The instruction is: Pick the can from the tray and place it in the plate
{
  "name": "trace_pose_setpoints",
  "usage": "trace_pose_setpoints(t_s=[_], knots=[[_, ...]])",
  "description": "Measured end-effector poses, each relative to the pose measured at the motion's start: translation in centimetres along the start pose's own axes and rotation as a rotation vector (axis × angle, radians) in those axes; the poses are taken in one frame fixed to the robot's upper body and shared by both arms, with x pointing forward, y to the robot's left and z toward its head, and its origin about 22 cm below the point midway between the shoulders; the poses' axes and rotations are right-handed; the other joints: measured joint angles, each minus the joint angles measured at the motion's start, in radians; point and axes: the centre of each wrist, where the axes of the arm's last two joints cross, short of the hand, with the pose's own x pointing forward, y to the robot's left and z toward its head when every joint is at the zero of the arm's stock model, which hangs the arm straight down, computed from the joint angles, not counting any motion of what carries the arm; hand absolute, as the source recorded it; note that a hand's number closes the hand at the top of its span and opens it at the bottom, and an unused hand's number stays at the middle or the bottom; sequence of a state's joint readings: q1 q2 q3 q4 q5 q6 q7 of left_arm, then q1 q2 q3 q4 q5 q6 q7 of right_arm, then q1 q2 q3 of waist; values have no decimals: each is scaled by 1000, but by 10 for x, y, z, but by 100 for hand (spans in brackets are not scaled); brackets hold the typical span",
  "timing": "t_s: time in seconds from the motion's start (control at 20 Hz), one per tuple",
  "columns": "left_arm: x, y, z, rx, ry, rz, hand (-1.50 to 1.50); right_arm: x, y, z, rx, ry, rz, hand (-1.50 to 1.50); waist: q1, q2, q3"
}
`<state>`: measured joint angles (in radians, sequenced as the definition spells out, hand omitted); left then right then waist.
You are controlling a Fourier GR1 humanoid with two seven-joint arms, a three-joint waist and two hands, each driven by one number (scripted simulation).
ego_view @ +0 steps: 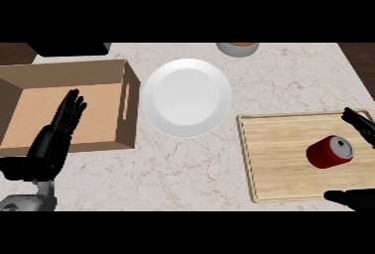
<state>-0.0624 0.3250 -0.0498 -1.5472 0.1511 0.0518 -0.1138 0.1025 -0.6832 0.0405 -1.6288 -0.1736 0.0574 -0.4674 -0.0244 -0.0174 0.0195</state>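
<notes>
Marbled counter (190,163) is seen from above. Nearest, the right hand (357,124) is spread open around nothing, its fingers flanking the can (330,152) on the tray (275,163), seemingly positioned for grasping. Farther left of it lies the plate (187,96). The left hand (57,134) is held open over a box (126,99).

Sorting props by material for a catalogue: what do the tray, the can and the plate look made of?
Tray: pale wood, matte, with visible grain lines. Can: probably metal, glossy red side and silvery top. Plate: plain white, smooth with soft sheen, likely ceramic, possibly plastic.
</notes>
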Motion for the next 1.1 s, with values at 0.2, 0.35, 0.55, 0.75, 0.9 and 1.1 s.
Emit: trace_pose_setpoints(t_s=[0.2, 0.35, 0.55, 0.75, 0.9, 1.1], knots=[[0, 1, 1, -4, -2, -3, 0, 12, -29, 5, 83, 76, 160, -150, 0, 0, -2], [0, 0, 4, -6, -4, -3, 0, 20, -45, 11, 179, 152, 275, -150, 3, 0, -3], [2, -1, 1, -2, 5, -6, 0, 29, -51, 10, 274, 239, 370, -150, 8, 2, -3], [0, -2, -1, -2, -3, -5, 0, 33, -52, 12, 335, 327, 416, -150, 11, 2, -2], [2, -3, -3, -21, 0, -5, 0, 33, -55, 7, 354, 384, 460, -150, 21, 4, -3], [3, -3, -8, -22, 4, 2, 0, 32, -52, 4, 381, 436, 513, -150, 24, 5, -3]])
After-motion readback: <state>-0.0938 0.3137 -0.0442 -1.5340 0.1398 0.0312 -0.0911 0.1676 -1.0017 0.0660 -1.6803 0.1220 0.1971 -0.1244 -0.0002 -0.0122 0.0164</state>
